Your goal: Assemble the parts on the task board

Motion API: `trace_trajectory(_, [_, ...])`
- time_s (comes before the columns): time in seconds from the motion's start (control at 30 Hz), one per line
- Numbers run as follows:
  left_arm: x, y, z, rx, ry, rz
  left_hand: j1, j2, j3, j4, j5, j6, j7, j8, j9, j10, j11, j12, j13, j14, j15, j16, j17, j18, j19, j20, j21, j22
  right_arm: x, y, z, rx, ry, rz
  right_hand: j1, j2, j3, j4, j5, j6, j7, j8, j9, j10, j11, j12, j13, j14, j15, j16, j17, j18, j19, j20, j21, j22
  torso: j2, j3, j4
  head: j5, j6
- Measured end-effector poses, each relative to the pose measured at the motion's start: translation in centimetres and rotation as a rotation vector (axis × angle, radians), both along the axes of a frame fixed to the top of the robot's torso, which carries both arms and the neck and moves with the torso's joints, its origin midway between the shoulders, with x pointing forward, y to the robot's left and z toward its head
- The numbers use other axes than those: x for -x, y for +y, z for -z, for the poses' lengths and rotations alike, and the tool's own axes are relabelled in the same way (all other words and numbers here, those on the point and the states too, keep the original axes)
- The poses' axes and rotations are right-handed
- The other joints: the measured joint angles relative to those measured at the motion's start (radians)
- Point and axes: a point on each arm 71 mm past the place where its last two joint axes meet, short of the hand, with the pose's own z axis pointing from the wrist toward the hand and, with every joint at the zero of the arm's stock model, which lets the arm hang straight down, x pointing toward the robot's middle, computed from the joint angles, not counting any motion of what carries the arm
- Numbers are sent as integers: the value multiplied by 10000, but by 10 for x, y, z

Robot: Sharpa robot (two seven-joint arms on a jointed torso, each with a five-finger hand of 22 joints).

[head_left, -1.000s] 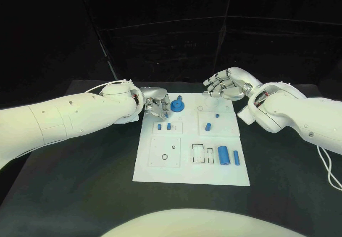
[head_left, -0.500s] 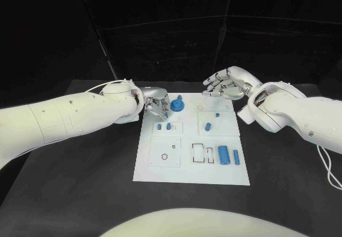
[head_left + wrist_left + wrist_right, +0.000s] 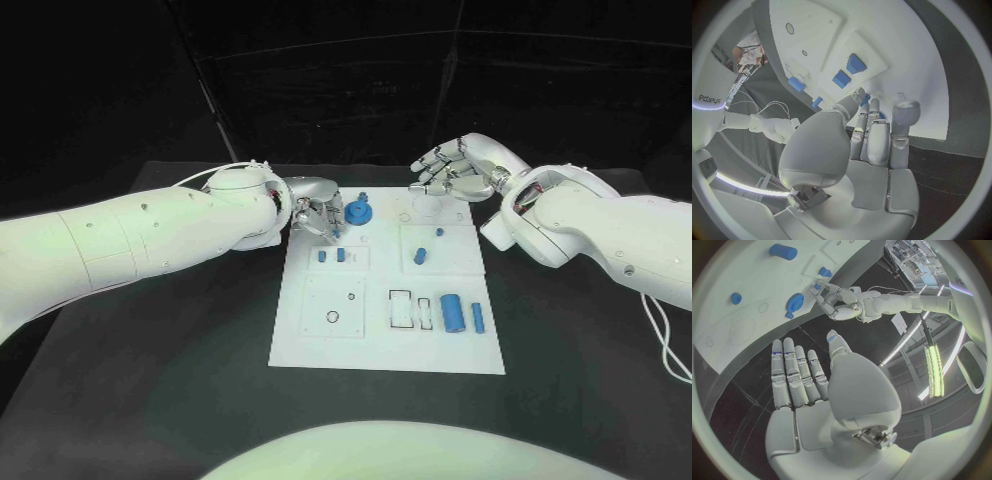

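Your left hand (image 3: 309, 214) sits at the far left corner of the white board (image 3: 387, 350), fingers curled down toward the board's edge just beside the blue gear (image 3: 359, 212); from the wrist view its fingertips (image 3: 874, 106) bunch together with a bit of blue showing between them, but you cannot tell for sure whether it has hold of a part. The board lies in the middle of the black tabletop (image 3: 144, 360). Just this side of the gear you have 2 small blue blocks (image 3: 332, 256) side by side on the board. Further right, a small blue peg (image 3: 420, 256) rests in the middle right panel, and nearer you a blue cylinder (image 3: 453, 314) lies beside a thin blue bar (image 3: 477, 318). Your right hand (image 3: 459, 170) hovers over the far right corner of the board, fingers close together and nearly straight in the wrist view (image 3: 801, 377), holding nothing
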Motion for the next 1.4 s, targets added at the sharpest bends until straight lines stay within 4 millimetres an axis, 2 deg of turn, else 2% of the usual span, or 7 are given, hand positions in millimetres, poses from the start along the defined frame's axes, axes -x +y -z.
trace_trajectory(0.53, [1, 3, 0, -10, 16, -43, -170, -170, 26, -27, 1, -366, -61, -304, -122, -240, 47, -249, 1, 0, 71, -116, -205, 1, -31, 103, -98, -67, 0, 0, 0, -1, 0, 0, 0, 0, 6, -5, 0, 0, 0, 8, 0, 0, 0, 12, -3, 0, 0, 0, -2, 0, 0, 0, -4, 0, -4, -2, 9, 5, -18])
trace_trajectory(0.93, [4, 21, -1, -29, -25, -297, -173, -352, -4, -57, 1, -553, -17, -446, -141, -584, 95, -448, 1, -36, 107, -175, -390, 1, -91, 162, -233, -189, -4, -9, 1, 77, -1, 230, 53, 138, 70, -161, 0, 0, 0, 129, 0, 3, -3, 177, -130, 116, 28, 0, -87, -2, 139, 60, -112, 5, -6, -12, 16, -14, 3])
trace_trajectory(1.07, [5, 30, -2, -5, -85, -445, -173, -351, -4, -57, 1, -553, -17, -446, -140, -589, 91, -448, 2, -37, 107, -207, -422, 1, -91, 162, -274, -232, -5, -13, 2, 127, 0, 321, 380, 324, 280, -531, -48, 422, 43, 287, 0, 532, -271, 309, -260, 855, -239, 208, -109, -1, 778, -180, 8, 113, -10, -15, 17, -25, 27])
trace_trajectory(1.17, [6, 40, -4, 106, -134, -663, -173, -352, -4, -57, 1, -547, -11, -446, -140, -589, 91, -448, 14, -37, 106, -227, -424, 1, -126, 197, -331, -308, -7, -19, 2, 287, -22, 420, 651, 302, 518, -769, -259, 1012, 90, 343, 0, 1279, -551, 219, -288, 1947, -632, 625, 22, -1, 1649, -586, 483, 321, -16, -17, 17, -64, 72])
trace_trajectory(1.27, [6, 53, -9, 530, -137, -1029, -174, -351, -4, -57, 2, -419, 116, -446, -110, -547, 127, -448, 44, -37, 106, -350, -632, 2, -310, 230, -702, -646, -9, -29, 4, 642, -49, 534, 790, 235, 774, -1020, -287, 1635, -136, 348, 4, 2118, -882, -135, -288, 3347, -1097, 1211, 334, 0, 2711, -1140, 1237, 680, -23, -18, 17, -208, 177])
trace_trajectory(1.37, [6, 65, -15, 1397, -9, -1483, -222, -303, 50, -3, 2, -279, 183, -406, -100, -417, 113, -397, 56, -121, 186, -510, -935, 17, -490, 239, -1076, -1016, -9, -37, 5, 1167, -84, 586, 858, 167, 998, -1156, -287, 2001, -263, 172, -14, 2659, -1102, -574, -288, 4188, -1329, 1686, 661, -1, 3265, -1474, 1834, 995, -28, -23, 17, -379, 294])
trace_trajectory(1.4, [6, 68, -16, 1757, 57, -1619, -242, -283, 70, 18, 2, -244, 217, -398, -100, -382, 149, -385, 56, -246, 227, -717, -1257, 153, -673, 247, -1389, -1324, -9, -39, 6, 1370, -102, 584, 853, 167, 1077, -1178, -315, 2099, -298, 96, -21, 2800, -1143, -742, -288, 4259, -1366, 1847, 781, -1, 3390, -1542, 2023, 1100, -28, -23, 17, -438, 333])
